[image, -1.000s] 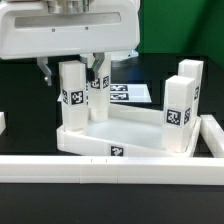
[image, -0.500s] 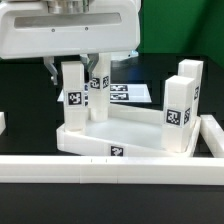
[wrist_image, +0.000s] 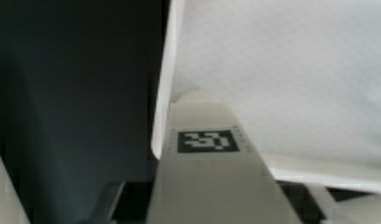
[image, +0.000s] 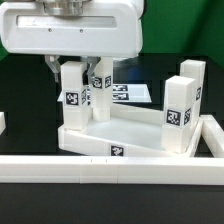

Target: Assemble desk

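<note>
The white desk top [image: 135, 130] lies rim-up on the black table. One white tagged leg [image: 72, 98] stands upright at its front corner on the exterior view's left. My gripper [image: 70, 72] is shut on the upper part of that leg, one finger pressed against each side. A second leg [image: 101, 88] stands just behind it. Two more legs [image: 178, 112] [image: 191, 78] stand at the corners on the exterior view's right. In the wrist view the held leg [wrist_image: 213, 175] with its tag fills the middle, between dark fingers [wrist_image: 130, 202], over the desk top [wrist_image: 293, 70].
A long white rail [image: 100, 167] runs along the front and turns back at the exterior view's right [image: 212, 135]. The marker board [image: 128, 93] lies flat behind the desk top. A small white block [image: 2, 122] sits at the left edge of the exterior view.
The fingers stood slightly off the front left leg a second ago and have closed onto its sides. The arm's housing has shifted a little. The leg still stands upright.
</note>
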`<state>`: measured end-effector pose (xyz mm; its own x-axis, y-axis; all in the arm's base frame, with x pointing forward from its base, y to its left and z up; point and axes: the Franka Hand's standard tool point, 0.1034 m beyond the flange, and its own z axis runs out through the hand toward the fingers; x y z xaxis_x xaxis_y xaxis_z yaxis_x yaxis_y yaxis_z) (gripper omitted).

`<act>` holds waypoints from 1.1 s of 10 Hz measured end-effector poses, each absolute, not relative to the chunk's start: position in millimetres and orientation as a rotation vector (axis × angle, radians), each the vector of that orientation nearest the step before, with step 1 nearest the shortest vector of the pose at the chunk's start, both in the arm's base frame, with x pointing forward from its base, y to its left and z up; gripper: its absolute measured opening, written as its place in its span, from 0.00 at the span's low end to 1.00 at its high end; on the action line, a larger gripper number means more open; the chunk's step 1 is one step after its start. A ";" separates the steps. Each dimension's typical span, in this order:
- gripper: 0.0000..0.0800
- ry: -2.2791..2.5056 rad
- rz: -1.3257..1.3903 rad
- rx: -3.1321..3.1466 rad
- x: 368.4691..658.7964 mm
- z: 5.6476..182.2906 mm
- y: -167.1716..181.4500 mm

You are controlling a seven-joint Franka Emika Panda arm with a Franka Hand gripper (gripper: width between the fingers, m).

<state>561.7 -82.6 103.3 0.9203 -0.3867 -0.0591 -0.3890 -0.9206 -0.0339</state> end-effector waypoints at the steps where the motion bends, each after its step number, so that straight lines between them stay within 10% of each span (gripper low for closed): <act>1: 0.36 0.759 0.081 -2.992 562.0 103.1 -83.0; 11: 0.36 1.790 0.090 -2.492 564.9 102.3 -81.7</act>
